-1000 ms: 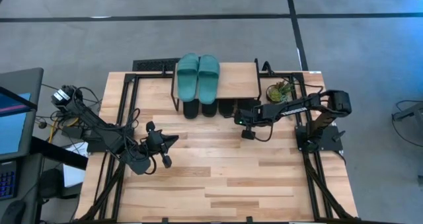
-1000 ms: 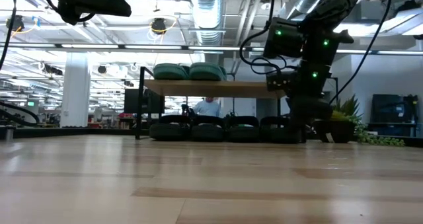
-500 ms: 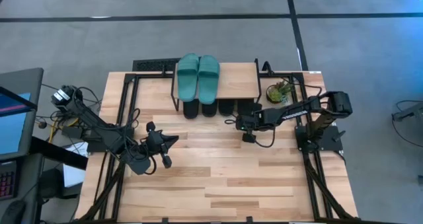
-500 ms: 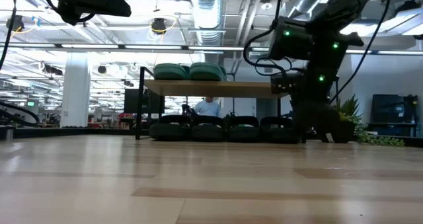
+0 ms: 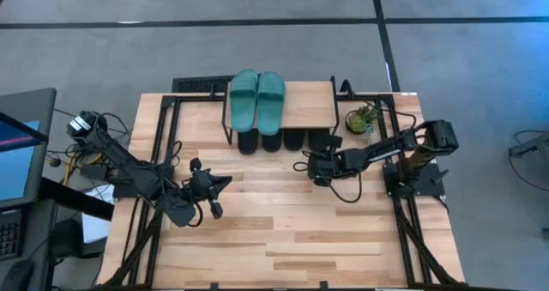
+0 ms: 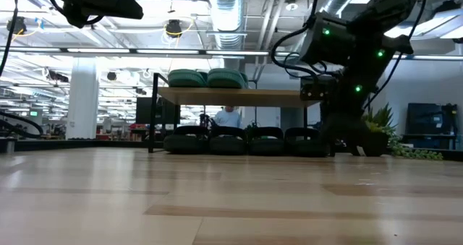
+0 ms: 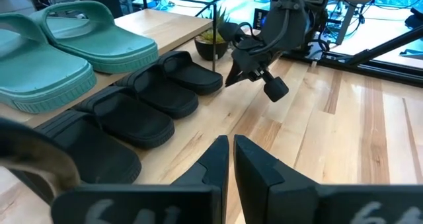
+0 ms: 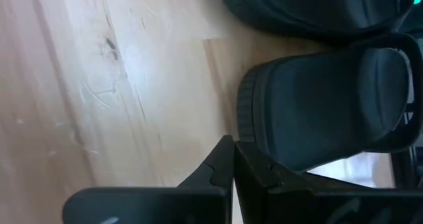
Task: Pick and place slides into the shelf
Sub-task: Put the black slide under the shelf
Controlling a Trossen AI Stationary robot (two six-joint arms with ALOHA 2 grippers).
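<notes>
High view: the shelf (image 5: 309, 106) stands at the far edge of the worktop (image 5: 283, 231), with the 2 teal-green slides (image 5: 256, 98) lying side by side on the left part of its top board and the 4 black slides (image 7: 142, 102) lined up in a row beneath it on the worktop. Right hand (image 5: 311, 166) hangs low, fingers closed on nothing, just in front of the row's right end. Left hand (image 5: 214, 207) waits, closed and empty, over the worktop's left side, well apart from the shelf.
</notes>
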